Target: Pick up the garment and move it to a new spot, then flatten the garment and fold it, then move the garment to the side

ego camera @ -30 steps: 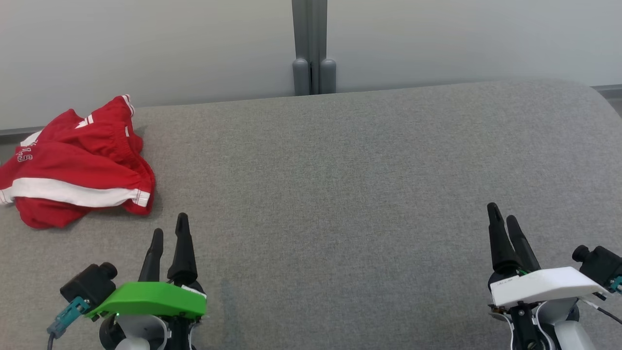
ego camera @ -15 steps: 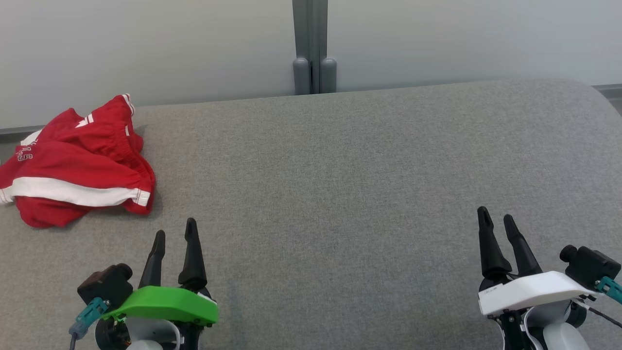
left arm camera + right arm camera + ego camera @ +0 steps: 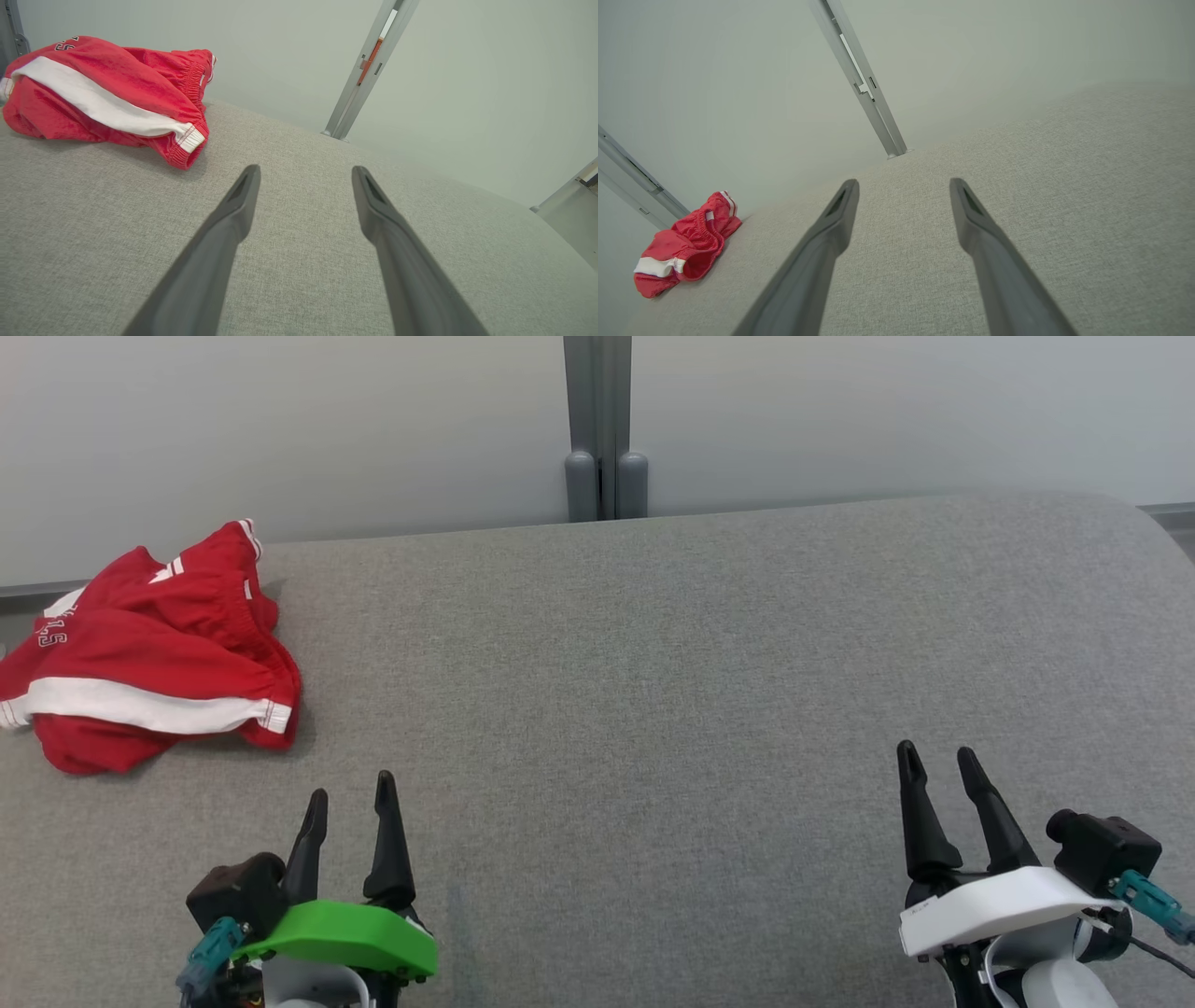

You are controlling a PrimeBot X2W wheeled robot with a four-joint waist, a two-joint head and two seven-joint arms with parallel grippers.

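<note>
Lying crumpled at ten o'clock in the head view, the red shorts (image 3: 149, 653) with a white stripe rest by the far left edge of the grey fabric-covered desk (image 3: 653, 663). At seven o'clock the left gripper (image 3: 351, 786) has its jaws spread and empty, near the shorts but apart. At twelve a grey post (image 3: 605, 429) stands against the pale wall. Bare fabric runs wide across to the right gripper (image 3: 934, 749) at five o'clock, jaws likewise spread and empty, short of the desk's rounded right corner. The left wrist view adds an orange strip (image 3: 369, 60) in that post. The right wrist view adds a second rail (image 3: 635, 186) beyond the shorts.
</note>
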